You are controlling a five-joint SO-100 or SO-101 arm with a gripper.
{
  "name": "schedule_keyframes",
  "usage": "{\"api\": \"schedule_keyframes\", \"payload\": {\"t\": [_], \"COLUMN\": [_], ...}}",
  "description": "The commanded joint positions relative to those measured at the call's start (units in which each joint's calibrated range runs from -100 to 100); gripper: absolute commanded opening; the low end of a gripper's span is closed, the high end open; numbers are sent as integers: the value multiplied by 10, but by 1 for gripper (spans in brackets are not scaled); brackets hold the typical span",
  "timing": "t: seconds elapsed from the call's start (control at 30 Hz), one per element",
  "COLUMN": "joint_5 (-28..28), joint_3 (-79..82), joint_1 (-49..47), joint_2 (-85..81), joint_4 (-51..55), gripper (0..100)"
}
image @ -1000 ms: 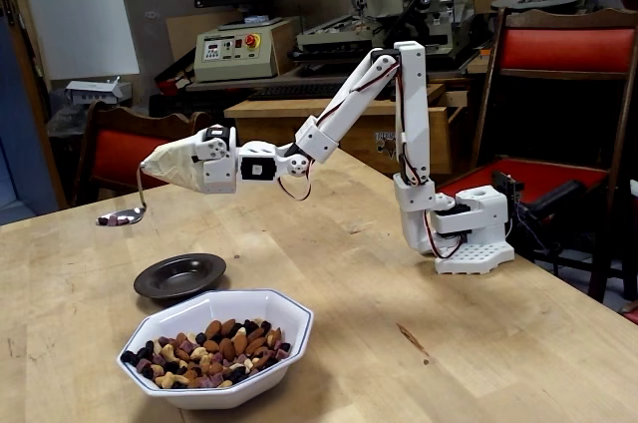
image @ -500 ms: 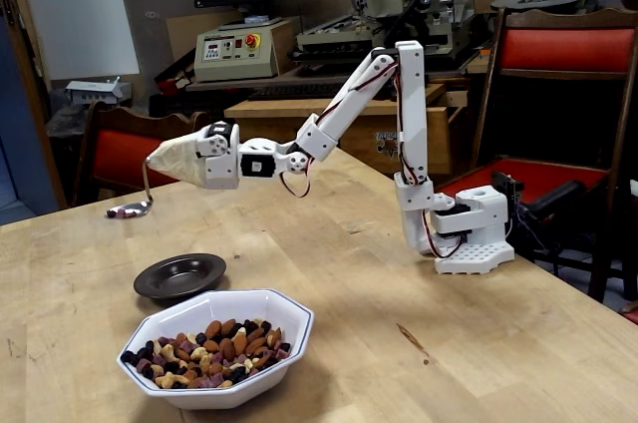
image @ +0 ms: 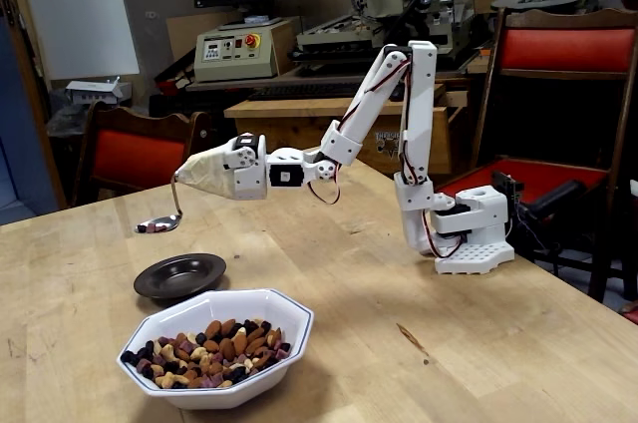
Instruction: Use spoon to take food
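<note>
The spoon hangs from my gripper, its thin handle curving down out of beige tape that wraps the gripper's tip. The jaws are hidden under the tape and appear shut on the spoon's handle. A few small dark pieces lie in the spoon's bowl, which hovers above the table just behind and left of the dark round saucer. The food, a mix of almonds, cashews and dark pieces, fills the white octagonal bowl at the front.
The arm's white base stands on the wooden table at the right. Red chairs stand behind the table on both sides. Machines and a control box sit on a bench further back.
The arm has swung right and slightly lower, carrying the spoon from the far left toward the saucer. The bowl and saucer have not moved.
</note>
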Motion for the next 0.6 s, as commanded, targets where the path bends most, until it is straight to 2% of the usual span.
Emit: {"api": "schedule_keyframes", "payload": {"t": [0.0,0.57], "joint_5": [0,7], "joint_3": [11,57], "joint_1": [5,6], "joint_2": [-54,-74], "joint_4": [-17,-22], "gripper": [4,4]}}
